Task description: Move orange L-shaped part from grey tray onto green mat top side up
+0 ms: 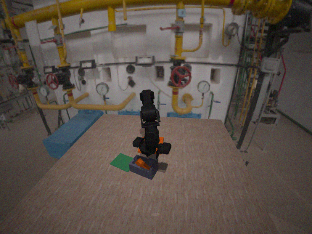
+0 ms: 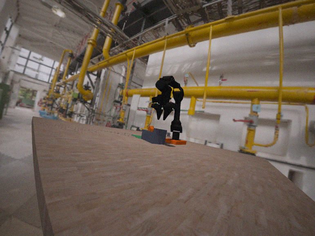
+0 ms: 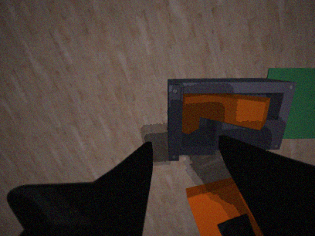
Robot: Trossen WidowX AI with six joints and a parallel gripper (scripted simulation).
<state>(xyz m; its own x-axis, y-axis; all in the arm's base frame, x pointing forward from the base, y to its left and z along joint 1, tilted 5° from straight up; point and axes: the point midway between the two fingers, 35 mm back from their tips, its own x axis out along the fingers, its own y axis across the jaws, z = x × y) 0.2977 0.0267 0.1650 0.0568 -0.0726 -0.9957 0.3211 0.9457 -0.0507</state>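
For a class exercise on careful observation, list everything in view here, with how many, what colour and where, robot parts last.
L-shaped part: one, orange, in the tray pocket, one end raised
Tray: one, grey, on the table
Mat: one, green, beside the tray
Table: one, wood-brown, under all these
Pipes: many, mostly yellow, along the wall
Handwheels: at least three, red, on the wall valves
Gauges: several, pale-faced, by the wall
Arm base plate: one, orange, behind the tray
Arm: one, black, standing on the plate
Fingers: two, black, apart, above the tray
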